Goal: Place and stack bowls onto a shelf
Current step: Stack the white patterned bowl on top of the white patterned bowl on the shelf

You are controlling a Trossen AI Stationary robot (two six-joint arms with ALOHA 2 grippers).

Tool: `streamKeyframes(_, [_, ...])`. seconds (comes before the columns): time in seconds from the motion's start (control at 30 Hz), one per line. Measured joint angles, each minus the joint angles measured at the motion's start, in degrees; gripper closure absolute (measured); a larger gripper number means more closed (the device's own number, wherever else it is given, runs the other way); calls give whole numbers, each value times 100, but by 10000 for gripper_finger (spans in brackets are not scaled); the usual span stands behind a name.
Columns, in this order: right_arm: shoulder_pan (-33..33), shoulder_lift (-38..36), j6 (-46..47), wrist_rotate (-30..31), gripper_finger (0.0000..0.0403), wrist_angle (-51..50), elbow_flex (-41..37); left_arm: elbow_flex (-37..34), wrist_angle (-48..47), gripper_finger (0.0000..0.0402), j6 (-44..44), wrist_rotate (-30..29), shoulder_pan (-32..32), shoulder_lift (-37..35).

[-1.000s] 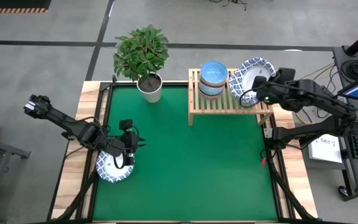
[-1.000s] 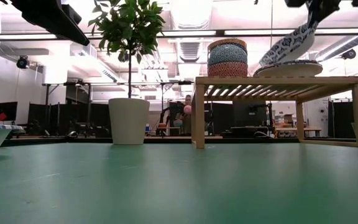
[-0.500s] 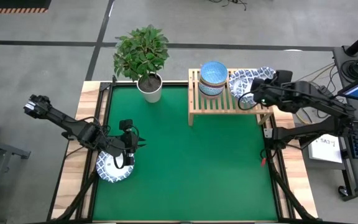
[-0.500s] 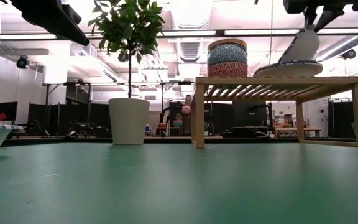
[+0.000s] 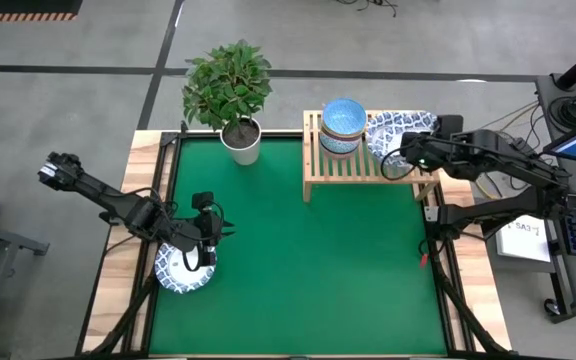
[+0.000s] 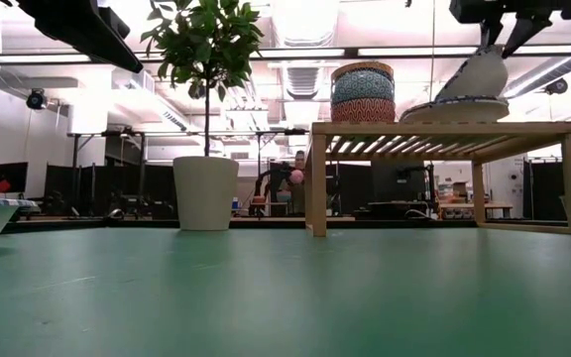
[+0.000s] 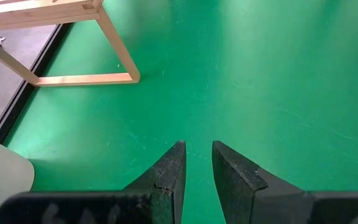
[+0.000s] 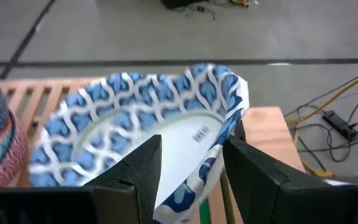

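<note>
- Shelf [image 5: 368, 160] of light wood is the landmark, standing at the far edge of the green desk [image 5: 298, 260], with the potted plant [image 5: 230, 92] just beside its left end.
- Right hand [image 5: 405, 156] is over the shelf's right end, its fingers opened around the rim of a wide white bowl with a blue patterned rim [image 8: 148, 130]. One finger sits inside the wall, the other outside.
- In the low view that bowl [image 6: 474, 84] is tilted, its lower edge touching or nearly touching another wide bowl [image 6: 454, 111] already lying on the shelf top.
- A stack of smaller bowls [image 5: 344, 126], light blue on top with orange-red below, stands on the shelf's left part.
- Left hand [image 5: 204, 232] hovers well apart from the shelf, above one more blue-rimmed bowl [image 5: 182, 270] near the desk's left edge; its fingers [image 7: 166, 180] are slightly apart and hold nothing.
- These bowls look like stiff, glazed ceramic: likely heavy for a rim pinch, slippery and easily chipped. I judge the best hold to be deep over the rim wall, with the bowl levelled and nested gently.
</note>
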Motion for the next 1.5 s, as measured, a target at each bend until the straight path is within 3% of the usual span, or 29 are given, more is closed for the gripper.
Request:
streamKeyframes(0.37, [0, 481, -55, -203, 243, 10, -187, 0, 35, 341, -11, 0, 0, 0])
streamKeyframes(0.6, [2, 873, -96, -1028, 243, 1, -286, 0, 40, 341, -7, 0, -1, 0])
streamKeyframes(0.77, [2, 1102, -287, -1184, 243, 3, -288, 0, 61, 341, -18, 0, 0, 1])
streamKeyframes(1.2, [0, 587, -558, -1020, 240, 3, -41, -2, 109, 341, -166, 2, 1, 0])
streamKeyframes(1.5, [2, 464, -229, -1073, 182, 3, -115, -2, 168, 341, -195, 2, 0, 2])
